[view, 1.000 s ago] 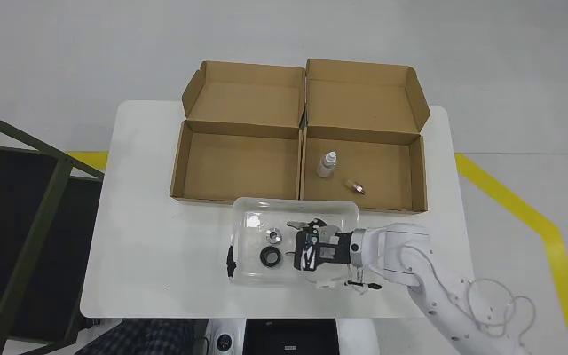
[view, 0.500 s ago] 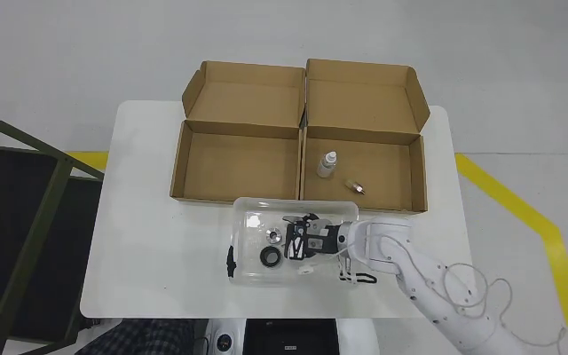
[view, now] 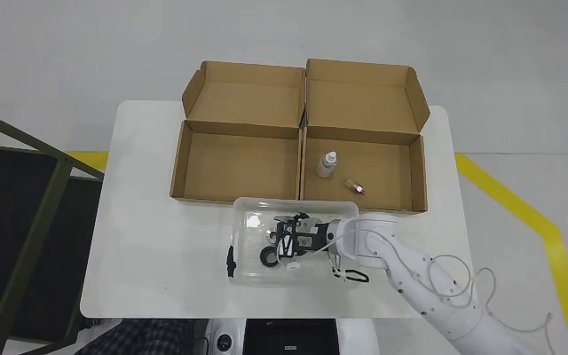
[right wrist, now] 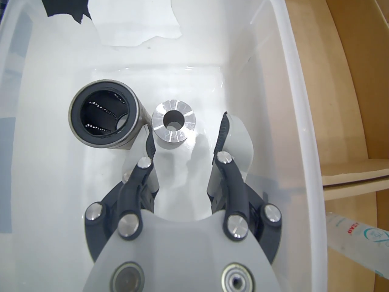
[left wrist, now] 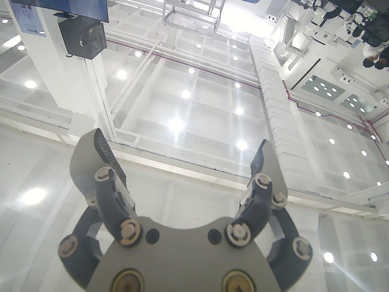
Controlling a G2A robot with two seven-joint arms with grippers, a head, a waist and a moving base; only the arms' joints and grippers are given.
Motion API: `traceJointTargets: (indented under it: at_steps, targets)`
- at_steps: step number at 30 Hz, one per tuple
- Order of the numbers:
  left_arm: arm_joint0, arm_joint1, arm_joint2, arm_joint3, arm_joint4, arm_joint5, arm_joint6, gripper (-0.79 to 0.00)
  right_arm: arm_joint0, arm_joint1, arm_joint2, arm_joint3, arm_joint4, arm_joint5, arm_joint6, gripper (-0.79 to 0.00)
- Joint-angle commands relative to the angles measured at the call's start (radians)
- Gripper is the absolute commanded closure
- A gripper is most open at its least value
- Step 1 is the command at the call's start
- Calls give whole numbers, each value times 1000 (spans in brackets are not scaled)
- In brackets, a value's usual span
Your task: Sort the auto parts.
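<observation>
Two parts in the bin [right wrist: 291, 92]: silver bushing [right wrist: 173, 134] just before the spread right hand [right wrist: 187, 130], black bearing [right wrist: 103, 113] alongside.

On the white table [view: 151, 222], the brown left cardboard box [view: 235, 164] and brown right cardboard box [view: 390, 173] stand side by side. The right one holds a small white plastic bottle [view: 327, 163], behind a small metal fitting [view: 356, 187]. In front of both boxes, the clear plastic bin [view: 266, 202] contains a black-ringed steel cylindrical bearing [right wrist: 103, 113] just beside a silver metal bushing [right wrist: 173, 123], with the right gripper [right wrist: 187, 136] at the bushing.
</observation>
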Motion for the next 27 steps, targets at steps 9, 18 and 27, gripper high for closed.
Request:
traceJointTargets:
  at_steps: [9,18,27]
  targets:
    - [0,0,0,0,0,0,0,-785,38,-24,-45,42,3,12,-5,-406]
    - [0,0,0,0,0,0,0,-785,60,-40,-66,73,6,12,-3,-369]
    - [0,0,0,0,0,0,0,-785,69,-48,-68,91,19,-6,-5,-43]
